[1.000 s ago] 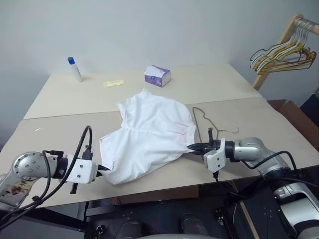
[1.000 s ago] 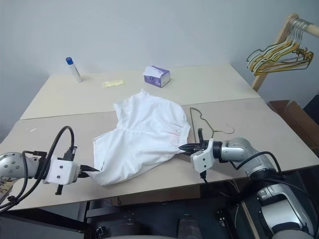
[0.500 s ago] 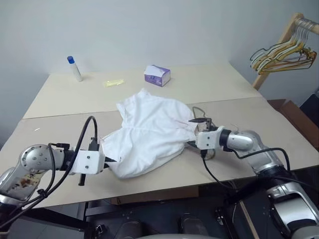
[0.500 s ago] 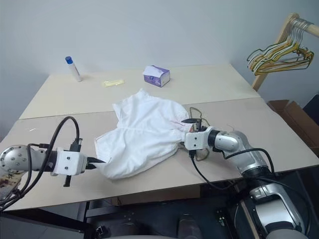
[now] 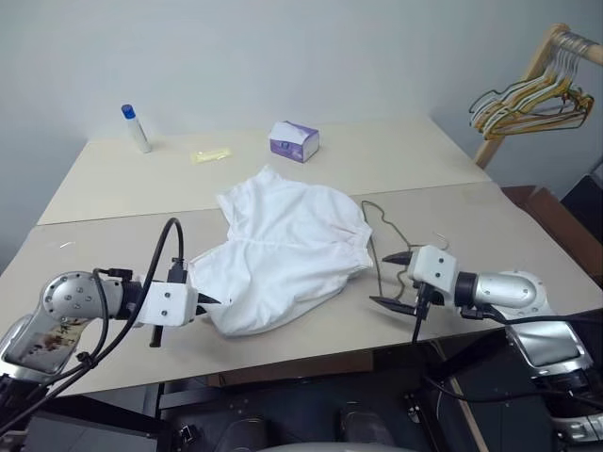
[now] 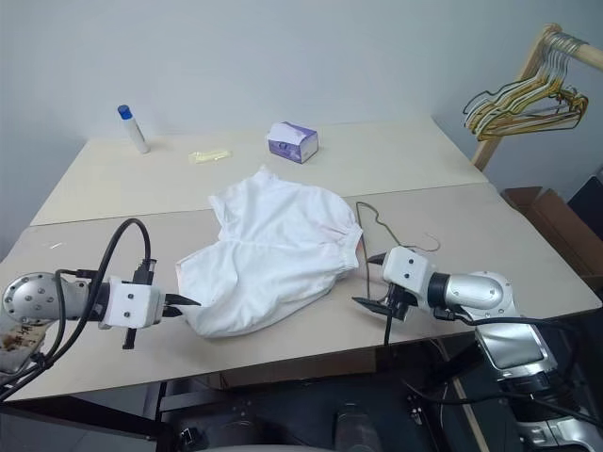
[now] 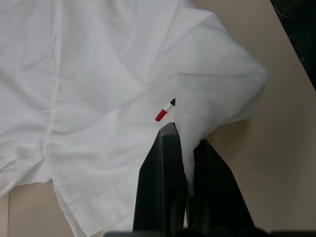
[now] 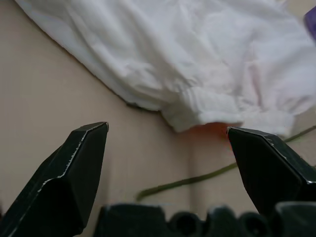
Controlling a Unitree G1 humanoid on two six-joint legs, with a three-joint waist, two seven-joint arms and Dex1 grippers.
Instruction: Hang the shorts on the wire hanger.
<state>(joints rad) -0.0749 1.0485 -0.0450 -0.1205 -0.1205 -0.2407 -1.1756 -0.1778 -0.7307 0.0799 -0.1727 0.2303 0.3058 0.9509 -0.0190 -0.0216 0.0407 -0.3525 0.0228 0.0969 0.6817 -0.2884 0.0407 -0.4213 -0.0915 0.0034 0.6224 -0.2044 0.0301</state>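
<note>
The right gripper [image 5: 391, 279] has let go: a second ago its black fingers were pinched on the right hem of the shorts [image 5: 287, 247], and now they stand wide apart with bare table between them, just off the cloth's lower right edge. In its wrist view the two fingertips [image 8: 81, 148] frame the gathered hem and a stretch of thin olive wire. The arm has also drawn back toward the right of the frame and rolled over, so the white wrist block now faces up and the forearm lies low and nearly level over the table's near edge.

The left gripper [image 5: 209, 302] stays clamped on the shorts, its fingers [image 7: 165, 163] closed on a fold of white cloth at the garment's lower left corner. That arm reaches in from the lower left of the frame, pointing right and slightly downward, hardly changed from before.

The shorts lie spread at the centre of the table [image 5: 113, 254], the released right side now resting flat. The wire hanger [image 5: 386, 231] lies flat just right of the shorts, its hook [image 5: 441, 243] toward the right, beside the right wrist.

At the upper right of the frame a bunch of hangers [image 5: 528, 99] hangs on a wooden rack. Along the far table edge stand a bottle with a blue cap [image 5: 135, 128] and a purple tissue box [image 5: 294, 141].
</note>
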